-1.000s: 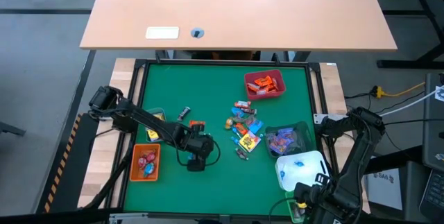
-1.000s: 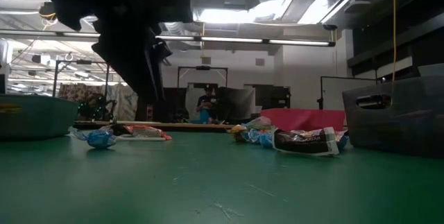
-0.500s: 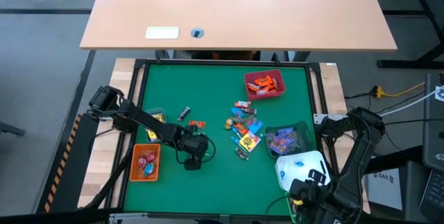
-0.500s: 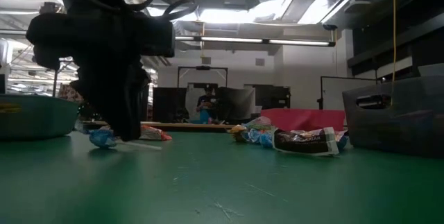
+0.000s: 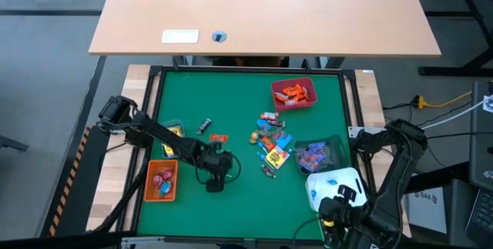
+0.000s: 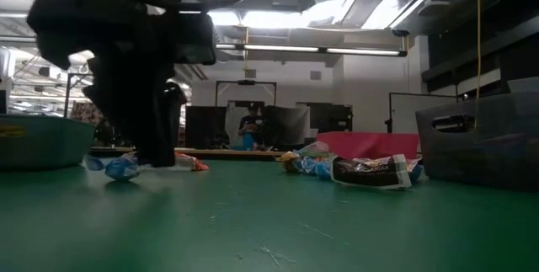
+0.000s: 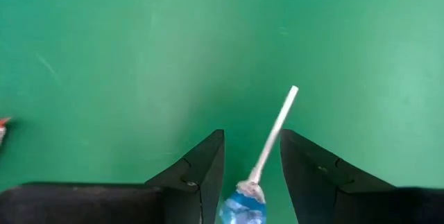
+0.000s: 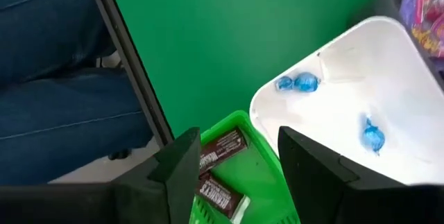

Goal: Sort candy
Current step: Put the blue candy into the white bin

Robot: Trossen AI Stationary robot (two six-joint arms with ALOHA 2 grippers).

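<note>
Left hand lowered since earlier, fingers spread astride blue lollipop; right hand released over bins

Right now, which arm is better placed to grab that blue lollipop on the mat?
The left. Its gripper is low over the mat with the blue lollipop between its open fingers. The right gripper hangs over the white bin, far off.

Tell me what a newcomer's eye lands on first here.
The left hand is low over the green mat, left of centre, with a blue lollipop between its open fingers, stick pointing outward. A bright candy heap lies mid-mat, right of it. The right hand waits at the front right corner over the white bin and green bin.
</note>
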